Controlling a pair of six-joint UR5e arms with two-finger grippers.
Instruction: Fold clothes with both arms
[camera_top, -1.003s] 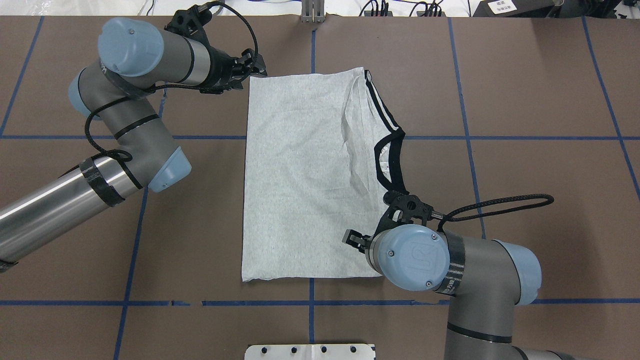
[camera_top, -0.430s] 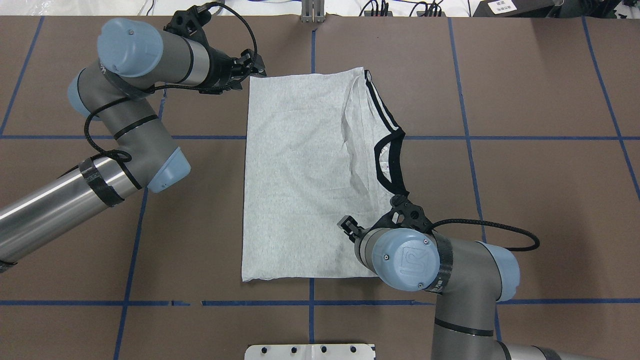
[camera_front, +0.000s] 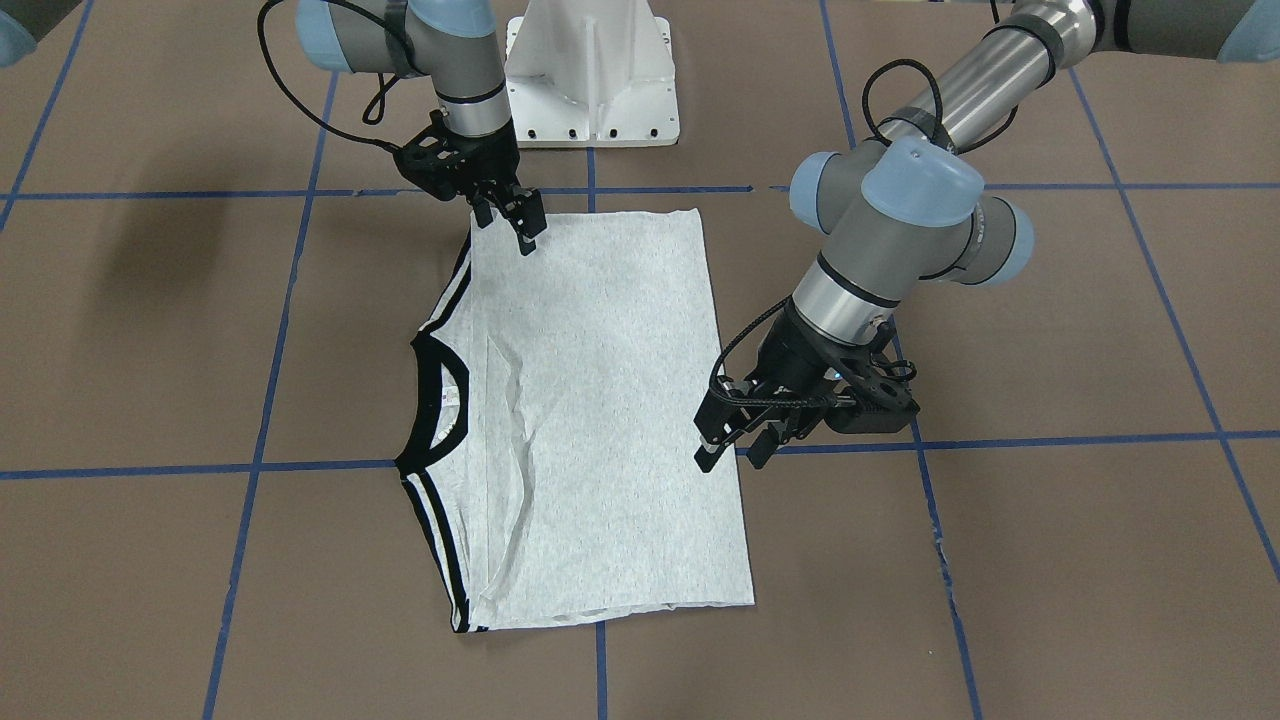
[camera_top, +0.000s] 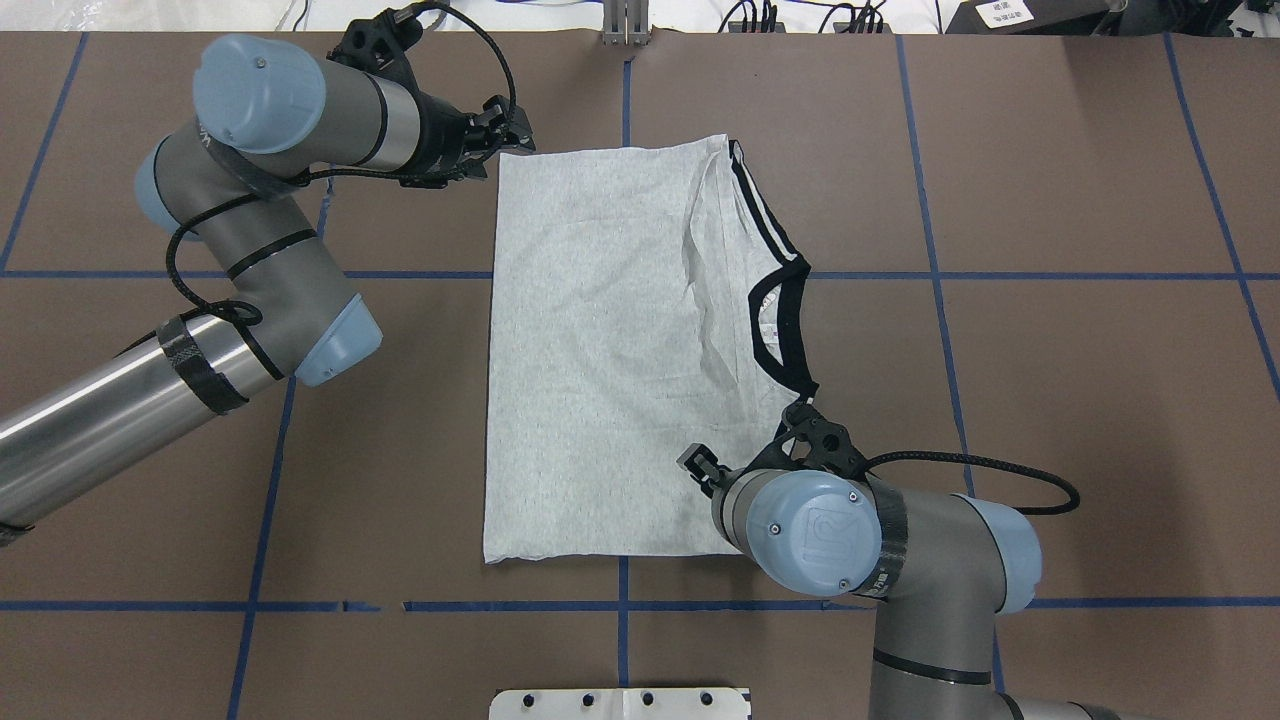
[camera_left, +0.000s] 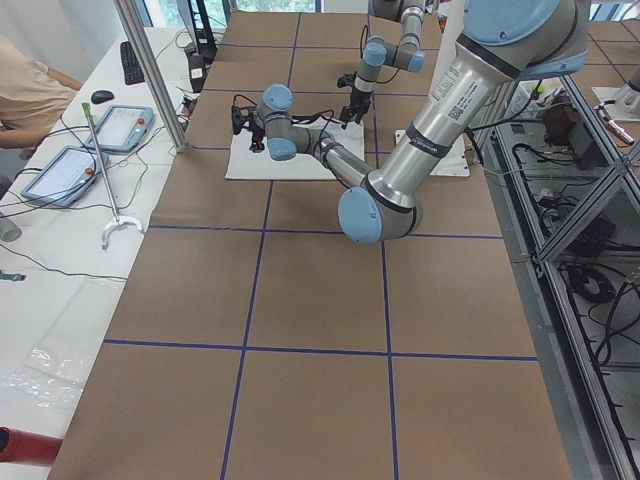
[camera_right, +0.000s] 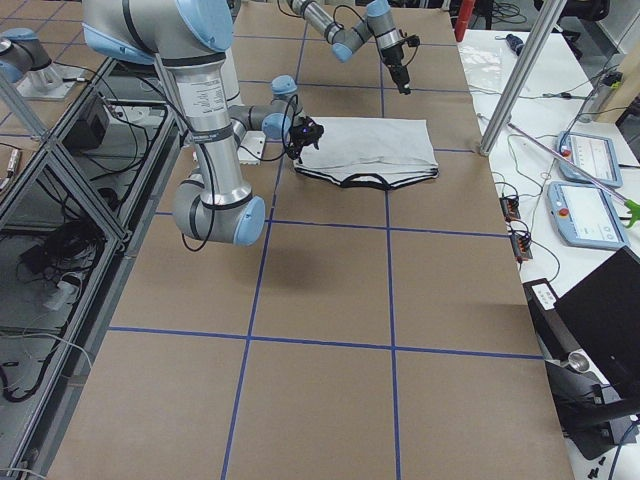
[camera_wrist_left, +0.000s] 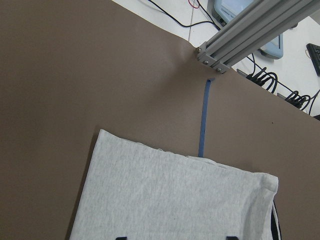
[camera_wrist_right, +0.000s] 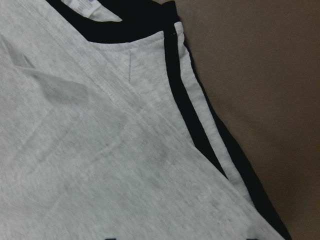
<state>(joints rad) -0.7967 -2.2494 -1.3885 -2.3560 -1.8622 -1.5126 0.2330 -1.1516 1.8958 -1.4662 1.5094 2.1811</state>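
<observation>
On matte brown table (camera_top: 1050, 400), heathered T-shirt (camera_top: 600, 350) lies rectangular.

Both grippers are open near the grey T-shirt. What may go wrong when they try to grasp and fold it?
1. The right gripper is low over the T-shirt where layers overlap; it may pinch only the top layer and pull that fold open.
2. The left gripper seems higher, by the hem side; an uneven grasp could skew the shirt.
3. The creases beside the collar may get folded in.
</observation>
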